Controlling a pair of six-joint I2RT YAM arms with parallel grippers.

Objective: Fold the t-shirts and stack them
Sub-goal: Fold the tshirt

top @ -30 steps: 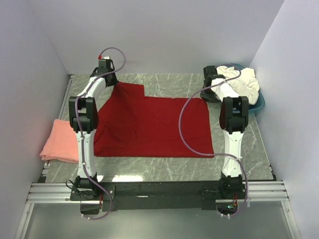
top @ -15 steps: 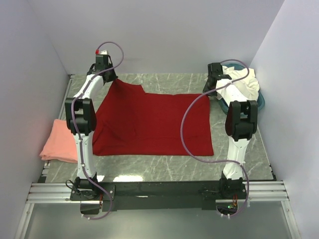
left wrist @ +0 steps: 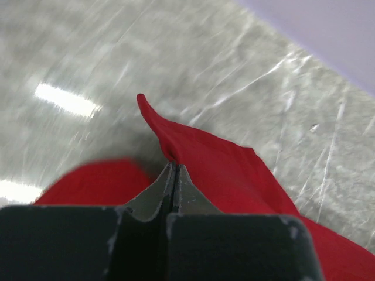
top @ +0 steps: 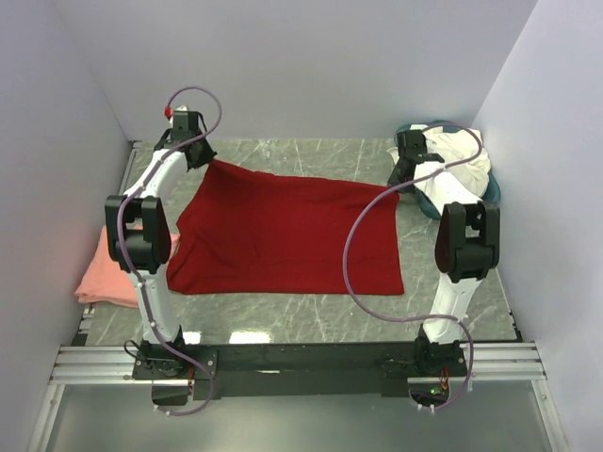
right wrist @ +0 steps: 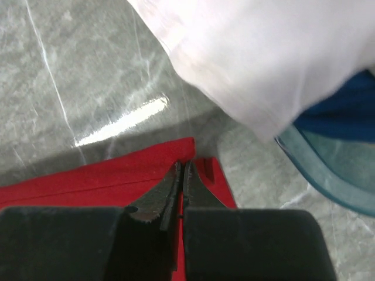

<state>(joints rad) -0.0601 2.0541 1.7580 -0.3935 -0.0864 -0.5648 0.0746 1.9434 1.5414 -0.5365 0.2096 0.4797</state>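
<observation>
Your basin (top: 491, 195) at far right is holding heaped white tees (top: 462, 160), which are hiding most of it; your left gripper (left wrist: 174, 168) is pinching the red tee (top: 283, 235) at its far-left corner, your right gripper (right wrist: 182, 170) clamping its far-right corner; it is lying spread mid-table; the pink tee (top: 96, 276) is sitting left, partly behind your left arm (top: 141, 235).

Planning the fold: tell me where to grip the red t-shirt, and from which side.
Take the red t-shirt by both far corners, from above: it is spread wide, so one arm per corner probably lifts evenly. The left gripper and right gripper pinch there.
</observation>
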